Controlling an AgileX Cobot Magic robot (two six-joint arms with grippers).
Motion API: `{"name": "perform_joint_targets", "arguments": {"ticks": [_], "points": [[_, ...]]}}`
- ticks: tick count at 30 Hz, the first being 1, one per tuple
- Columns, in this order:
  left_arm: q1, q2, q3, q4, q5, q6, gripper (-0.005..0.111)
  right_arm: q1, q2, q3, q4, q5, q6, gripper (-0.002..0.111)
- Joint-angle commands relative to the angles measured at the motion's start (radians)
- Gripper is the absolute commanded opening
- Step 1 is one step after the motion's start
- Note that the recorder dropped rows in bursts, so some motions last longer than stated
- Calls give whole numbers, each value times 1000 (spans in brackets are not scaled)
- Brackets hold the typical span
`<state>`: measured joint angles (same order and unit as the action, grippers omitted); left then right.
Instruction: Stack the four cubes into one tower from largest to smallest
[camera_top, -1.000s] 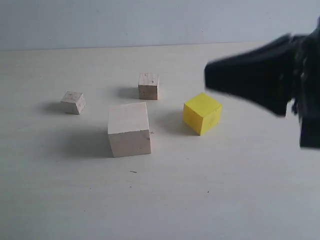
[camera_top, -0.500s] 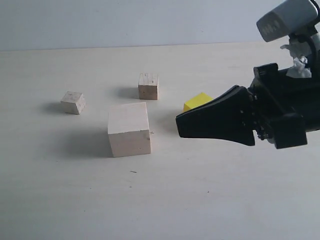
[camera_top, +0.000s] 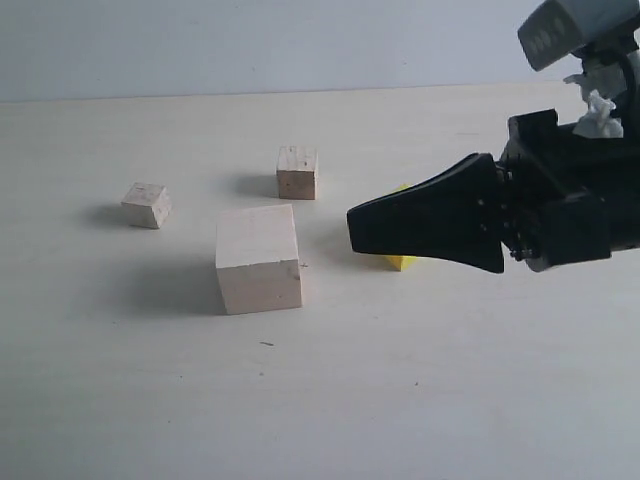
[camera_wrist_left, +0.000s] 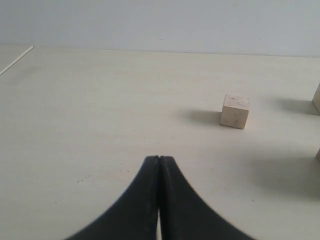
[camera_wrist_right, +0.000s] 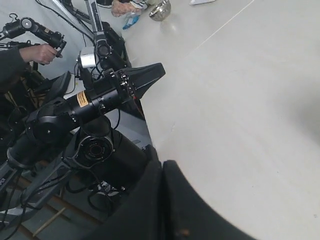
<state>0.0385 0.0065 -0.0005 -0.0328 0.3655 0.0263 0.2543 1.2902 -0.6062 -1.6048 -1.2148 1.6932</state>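
The large pale beige cube (camera_top: 258, 258) stands on the table at centre. One small beige-grey cube (camera_top: 297, 171) sits behind it, the other (camera_top: 147, 204) to its left, also in the left wrist view as the small cube (camera_wrist_left: 235, 111). The yellow cube (camera_top: 402, 263) is almost wholly hidden behind my right gripper (camera_top: 352, 228), which is shut, empty and pointing left in front of it. The right gripper (camera_wrist_right: 162, 164) shows pressed jaws in its wrist view. My left gripper (camera_wrist_left: 159, 159) is shut and empty above bare table, short of the small cube; it is out of the exterior view.
The pale tabletop (camera_top: 330, 400) stretches around the cubes. In the right wrist view the left arm (camera_wrist_right: 100, 100) and its stand with cables lie beyond the table edge (camera_wrist_right: 145, 120).
The right gripper has swung in from the right and come down in front of the yellow cube, covering nearly all of it. The cubes have not moved.
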Motion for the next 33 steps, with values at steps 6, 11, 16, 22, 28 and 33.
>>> {"name": "perform_joint_targets", "arguments": {"ticks": [6,11,16,22,28,33], "points": [[-2,-7,1,-8,-12,-4,0,2,1,-31,-25,-6,-146,0],[-2,-7,1,-8,-12,-4,0,2,1,-125,-5,177,-151,0],[-2,-7,1,-8,-12,-4,0,2,1,-190,111,611,-149,0],[-2,-7,1,-8,-12,-4,0,2,1,-198,104,1084,-17,0],[-2,-7,1,-8,-12,-4,0,2,1,-198,106,1519,-8,0],[-2,-7,1,-8,-12,-4,0,2,1,-198,153,1877,-287,0]]}}
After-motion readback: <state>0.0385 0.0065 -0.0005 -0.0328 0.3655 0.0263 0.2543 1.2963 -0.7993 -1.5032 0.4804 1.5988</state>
